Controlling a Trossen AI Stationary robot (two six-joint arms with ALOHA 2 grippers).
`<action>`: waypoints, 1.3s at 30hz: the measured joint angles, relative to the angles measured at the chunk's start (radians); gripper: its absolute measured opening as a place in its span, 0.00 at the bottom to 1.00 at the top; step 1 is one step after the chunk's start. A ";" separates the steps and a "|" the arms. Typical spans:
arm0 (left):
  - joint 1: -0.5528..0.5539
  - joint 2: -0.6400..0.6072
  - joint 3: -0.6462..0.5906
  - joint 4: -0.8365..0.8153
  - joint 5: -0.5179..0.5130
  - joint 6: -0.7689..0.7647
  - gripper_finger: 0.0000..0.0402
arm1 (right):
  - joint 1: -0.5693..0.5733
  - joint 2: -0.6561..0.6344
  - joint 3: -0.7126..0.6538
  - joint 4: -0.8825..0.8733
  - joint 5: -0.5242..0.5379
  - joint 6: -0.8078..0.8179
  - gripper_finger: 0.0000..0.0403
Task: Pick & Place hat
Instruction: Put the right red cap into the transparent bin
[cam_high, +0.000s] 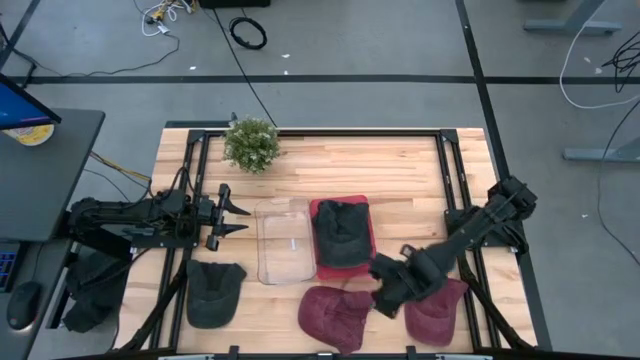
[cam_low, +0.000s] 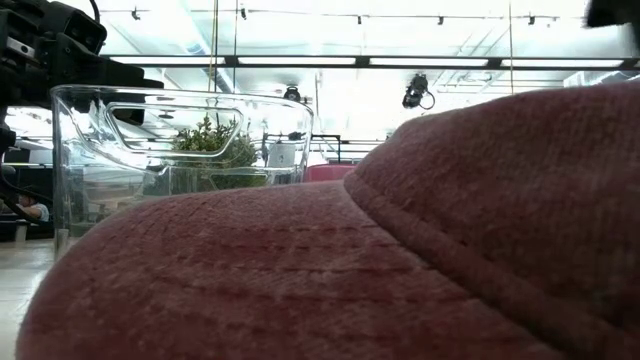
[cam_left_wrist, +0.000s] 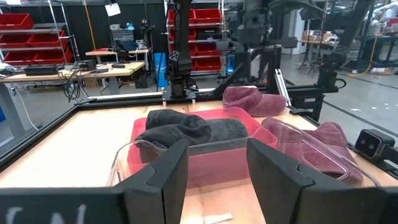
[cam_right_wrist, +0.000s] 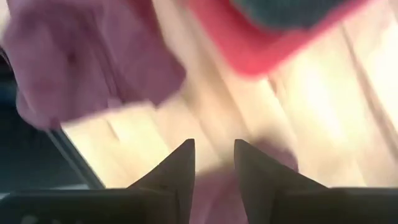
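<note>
High view first: the red tray sits mid-desk and I'll use it as the landmark. A dark grey hat is lying in it. Just left of the tray, touching it, is a clear plastic bin. Below the tray, near the desk's front edge, is a maroon hat; a second maroon hat is off to the tray's lower right, and a dark hat lies well to its lower left. A small potted plant is up and left of the tray, on the wooden desk. The right claw hovers just below the tray's lower right corner, between the two maroon hats. The left claw waits left of the bin, fingers partly open.

Low view: the maroon hat fills nearly everything, with the clear bin and the plant behind it.

Left wrist view: the left claw is partly open, pointing at the bin and the tray with the grey hat in it.

Right wrist view: the right claw has a narrow gap with nothing between the fingers; a tray corner and a maroon hat are beyond.
</note>
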 joint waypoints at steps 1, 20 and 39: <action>0.000 0.000 0.000 0.000 0.000 0.000 0.42 | 0.019 0.000 0.000 -0.008 -0.001 0.020 0.28; 0.000 0.000 0.000 0.000 0.000 0.000 0.42 | 0.287 0.000 0.000 -0.076 -0.003 0.397 0.46; 0.000 0.000 0.000 0.000 0.000 0.000 0.42 | 0.374 0.001 -0.287 0.207 -0.071 0.516 0.56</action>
